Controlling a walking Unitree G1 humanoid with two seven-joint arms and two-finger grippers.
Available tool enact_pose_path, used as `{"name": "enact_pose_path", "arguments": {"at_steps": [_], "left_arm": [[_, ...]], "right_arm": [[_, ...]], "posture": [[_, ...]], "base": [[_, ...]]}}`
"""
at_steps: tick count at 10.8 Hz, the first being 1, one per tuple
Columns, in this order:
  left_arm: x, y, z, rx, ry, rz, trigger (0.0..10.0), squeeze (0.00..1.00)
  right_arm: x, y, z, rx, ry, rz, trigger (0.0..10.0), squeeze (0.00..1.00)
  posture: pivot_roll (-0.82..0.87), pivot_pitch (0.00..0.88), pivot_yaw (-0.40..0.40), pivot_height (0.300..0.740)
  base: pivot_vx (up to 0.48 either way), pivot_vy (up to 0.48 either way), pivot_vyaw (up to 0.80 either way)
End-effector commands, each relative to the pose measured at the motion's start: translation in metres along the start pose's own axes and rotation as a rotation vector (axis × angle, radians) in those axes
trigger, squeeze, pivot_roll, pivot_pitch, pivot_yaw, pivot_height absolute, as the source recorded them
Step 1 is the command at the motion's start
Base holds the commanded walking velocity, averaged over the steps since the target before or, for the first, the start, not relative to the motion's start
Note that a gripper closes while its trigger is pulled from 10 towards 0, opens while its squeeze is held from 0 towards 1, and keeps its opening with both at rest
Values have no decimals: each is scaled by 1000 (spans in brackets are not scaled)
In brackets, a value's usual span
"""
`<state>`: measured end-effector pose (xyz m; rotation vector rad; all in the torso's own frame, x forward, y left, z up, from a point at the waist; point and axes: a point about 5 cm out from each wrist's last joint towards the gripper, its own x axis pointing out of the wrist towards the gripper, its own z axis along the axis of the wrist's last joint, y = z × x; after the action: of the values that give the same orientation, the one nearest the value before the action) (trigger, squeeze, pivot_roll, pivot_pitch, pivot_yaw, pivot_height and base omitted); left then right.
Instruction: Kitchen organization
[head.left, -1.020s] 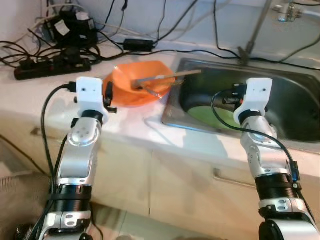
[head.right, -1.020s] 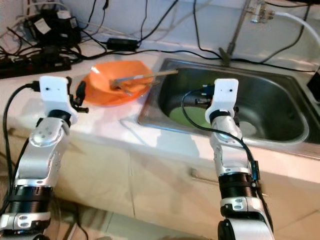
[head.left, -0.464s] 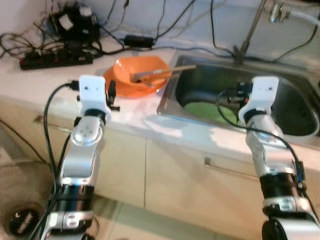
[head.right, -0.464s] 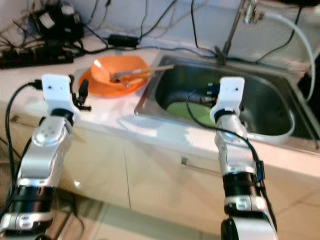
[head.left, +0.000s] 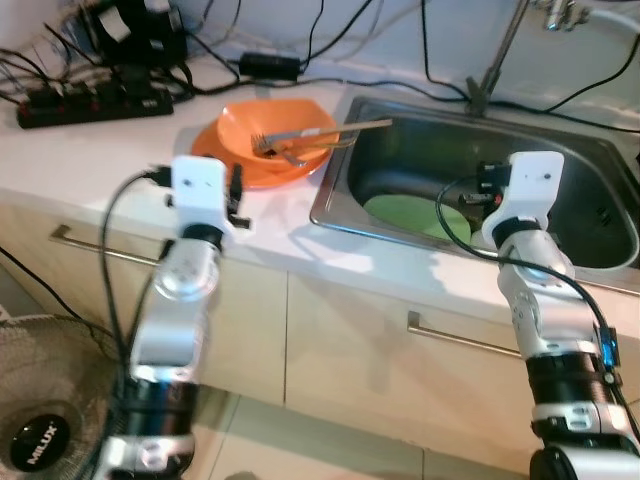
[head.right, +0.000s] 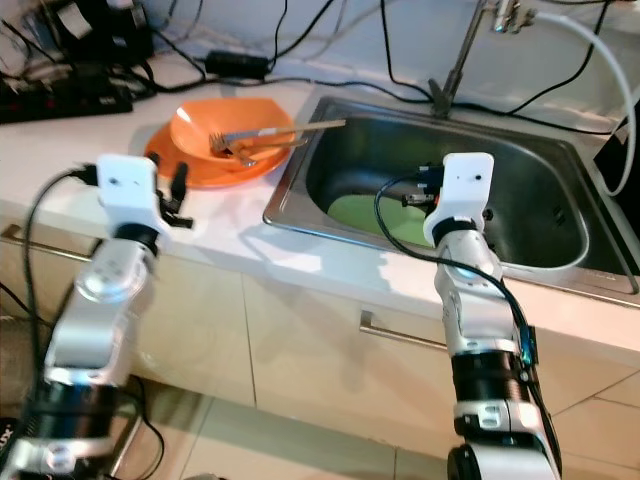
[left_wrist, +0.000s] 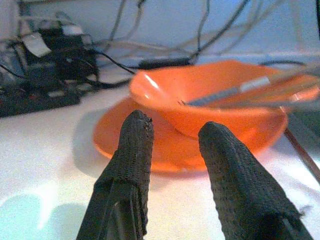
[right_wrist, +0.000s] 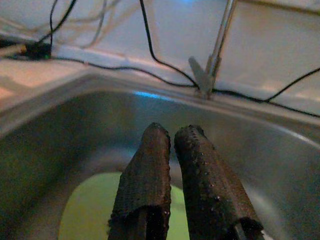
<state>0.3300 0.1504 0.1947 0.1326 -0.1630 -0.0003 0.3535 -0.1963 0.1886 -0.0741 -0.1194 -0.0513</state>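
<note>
An orange bowl (head.left: 275, 122) sits on an orange plate (head.left: 215, 158) on the white counter, left of the sink. A fork (head.left: 285, 137) and a long utensil (head.left: 355, 126) lie across the bowl, the utensil reaching over the sink edge. My left gripper (head.left: 235, 190) hovers open just in front of the plate (left_wrist: 150, 150), with nothing between its fingers (left_wrist: 137, 135). A pale green plate (head.left: 405, 212) lies in the steel sink (head.left: 590, 170). My right gripper (right_wrist: 172, 131) is shut and empty above that green plate (right_wrist: 90, 210).
A power strip (head.left: 90, 105), adapters and tangled cables line the counter's back. The faucet (head.left: 497, 55) stands behind the sink, with a white hose (head.right: 612, 75) at the right. Drawer handles (head.left: 460, 340) run below. A fan (head.left: 40, 440) stands on the floor, lower left.
The camera has pulled back and risen, so more cabinet front and floor show. Both grippers have shifted a little to the right and back toward the counter's front edge.
</note>
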Motion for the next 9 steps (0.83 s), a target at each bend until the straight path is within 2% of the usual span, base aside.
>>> {"name": "enact_pose_path", "arguments": {"at_steps": [1, 4, 6, 9], "left_arm": [[-3, -6, 3, 11, -6, -6, 10000, 0], [-12, -8, 0, 16, 5, -4, 10000, 0], [-10, -6, 1, 21, 5, -4, 10000, 0], [-8, -11, 7, 36, -15, -35, 10000, 0]], "right_arm": [[-3, -3, 4, 1, -8, 7, 10000, 0], [-7, 5, 5, 17, -11, 47, 10000, 0], [-8, 9, 7, 36, -19, 51, 10000, 0], [-8, 13, 3, 56, -11, 46, 10000, 0]], "posture": [[182, 146, -93, 740], [184, 181, -106, 740], [179, 177, -96, 740], [194, 158, -77, 740]], "base": [[0, 0, 0], [0, 0, 0], [0, 0, 0], [0, 0, 0]]}}
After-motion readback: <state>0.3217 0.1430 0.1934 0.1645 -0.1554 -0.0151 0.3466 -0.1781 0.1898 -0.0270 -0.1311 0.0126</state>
